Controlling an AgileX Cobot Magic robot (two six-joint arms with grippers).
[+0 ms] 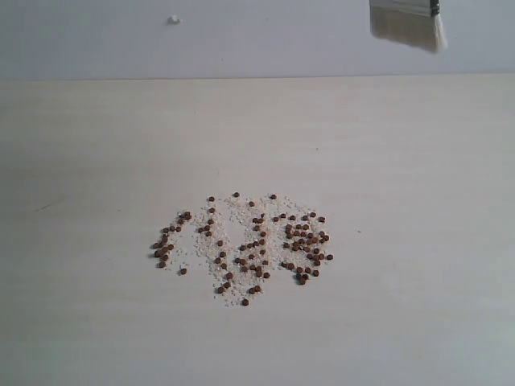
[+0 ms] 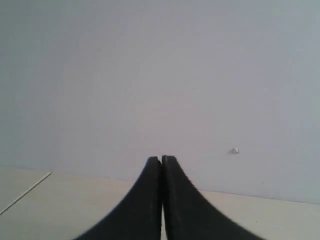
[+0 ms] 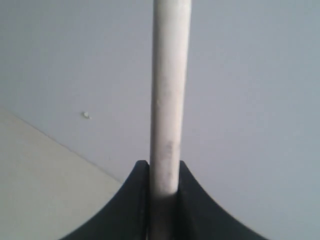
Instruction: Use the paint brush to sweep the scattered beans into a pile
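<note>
Reddish-brown beans point(image 1: 249, 245) lie scattered among fine whitish grains on the pale table, a little below the middle of the exterior view. The paint brush point(image 1: 409, 26) hangs at the top right of that view, only its off-white bristles and a strip of ferrule showing, well above and away from the beans. In the right wrist view my right gripper point(image 3: 164, 167) is shut on the brush's pale handle point(image 3: 170, 90), which runs edge-on away from the camera. My left gripper point(image 2: 161, 161) is shut with nothing in it; no arm shows in the exterior view.
The pale wooden table point(image 1: 96, 145) ends at a grey wall point(image 1: 241, 40) at the back. A small white speck point(image 1: 174, 19) sits on that wall, also visible as a white speck point(image 2: 235, 151) in the left wrist view.
</note>
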